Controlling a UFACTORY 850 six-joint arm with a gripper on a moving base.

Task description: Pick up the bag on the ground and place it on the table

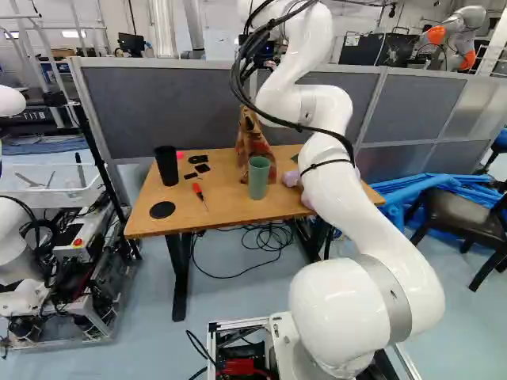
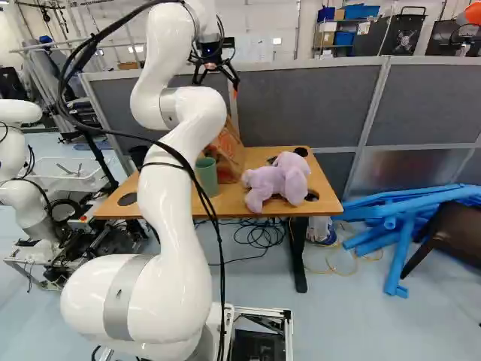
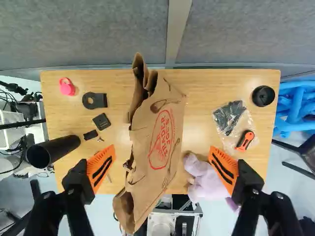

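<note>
Starting at the left of the left base view: there's a tall black cylindrical cup (image 1: 166,165) on the light wood-topped table (image 1: 146,220), then a small screwdriver with a red handle (image 1: 197,190). Neither is near enough to the bag to bug me much.

Next along is the brown paper bag with red print (image 3: 160,135), and it's on the table, not on the ground like the task says. Looks roughly upright but slouchy, with creased sides. So I'd call the placing pretty much done, with letting it be and backing off as the sensible next move.

Handling-wise, I'd guess it's light, floppy and easy to crush, with thin walls that buckle under a squeeze. Can't tell if there's anything inside. Paper shouldn't be very slippery on rubbery pads, but it could tear if yanked. If it needs regrabbing, I'd take the gathered upper folds, pinch across the narrow way and lift straight up, nice and gentle.

Just in front of it there's a green cup (image 1: 258,177), which a swinging bag could easily knock. Right of that sits a lilac plush toy (image 2: 278,180), soft, so no big worry.

As for the black gripper with orange pads (image 3: 162,148), its jaws are spread wide above the table, one on each side of the bag in the wrist view, pinching nothing.
</note>
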